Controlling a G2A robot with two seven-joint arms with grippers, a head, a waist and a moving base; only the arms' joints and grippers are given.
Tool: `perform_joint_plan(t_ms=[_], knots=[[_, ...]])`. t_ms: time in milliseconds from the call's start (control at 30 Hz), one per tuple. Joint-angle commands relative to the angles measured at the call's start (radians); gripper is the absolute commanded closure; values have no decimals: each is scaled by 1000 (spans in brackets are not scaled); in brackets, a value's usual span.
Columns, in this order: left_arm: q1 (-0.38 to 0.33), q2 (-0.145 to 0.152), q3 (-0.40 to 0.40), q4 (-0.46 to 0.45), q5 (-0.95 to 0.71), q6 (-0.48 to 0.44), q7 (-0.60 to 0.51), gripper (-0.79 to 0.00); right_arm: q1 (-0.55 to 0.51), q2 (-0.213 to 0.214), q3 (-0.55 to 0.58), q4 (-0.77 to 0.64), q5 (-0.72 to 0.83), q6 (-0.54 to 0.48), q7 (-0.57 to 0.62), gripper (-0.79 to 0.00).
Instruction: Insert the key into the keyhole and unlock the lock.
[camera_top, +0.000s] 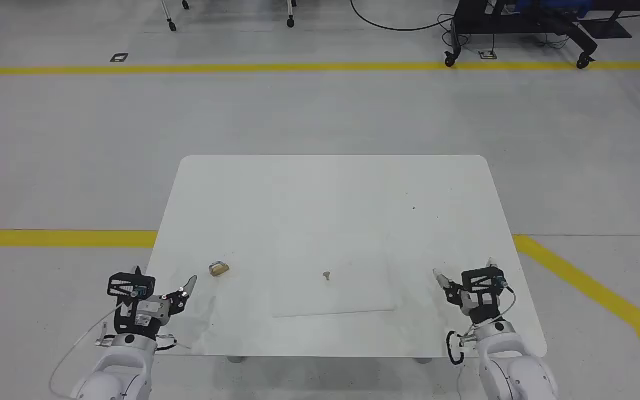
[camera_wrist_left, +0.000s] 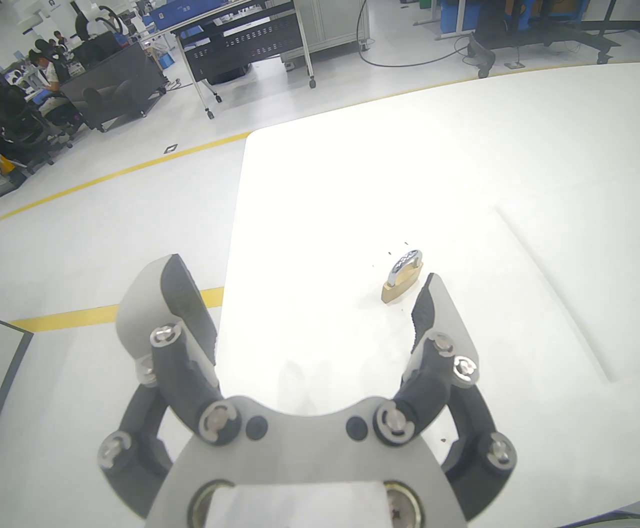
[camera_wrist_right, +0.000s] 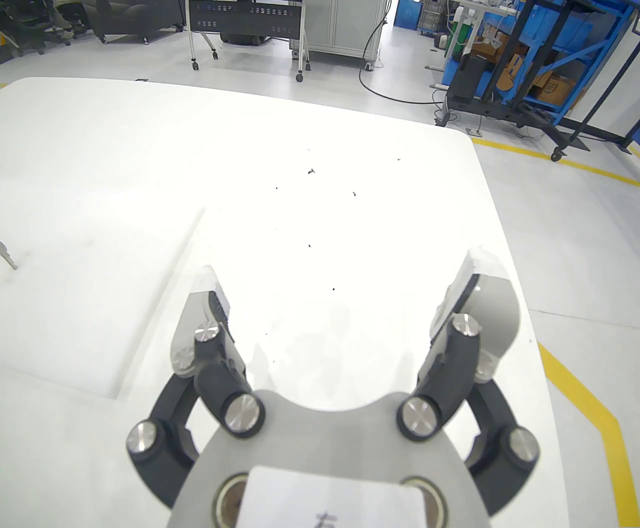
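Left hand (camera_wrist_left: 301, 270) spread, lock (camera_wrist_left: 402, 280) near — key (camera_wrist_right: 9, 260) cropped

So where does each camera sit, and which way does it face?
Left wrist view: on the left wrist, looking past the open left gripper across the table at the padlock.
Right wrist view: on the right wrist, past the open right gripper over the table, key farther off.
Top view: high on the robot, looking down; both grippers at the table's near edge.
Top and left wrist share the padlock.
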Motion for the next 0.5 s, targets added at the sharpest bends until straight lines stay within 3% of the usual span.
perform_joint_plan(t_ms=[0, 133, 467], knots=[[0, 0, 0, 0, 0, 0, 0, -785, 0, 0, 0, 0, 0, 0, 0, -785], [0, 0, 0, 0, 0, 0, 0, -785, 81, 1, -91, 3, -49, -160, 31, -785], [0, 0, 0, 0, 0, 0, 0, -785, 346, -22, -352, 144, -140, -374, 114, -785]])
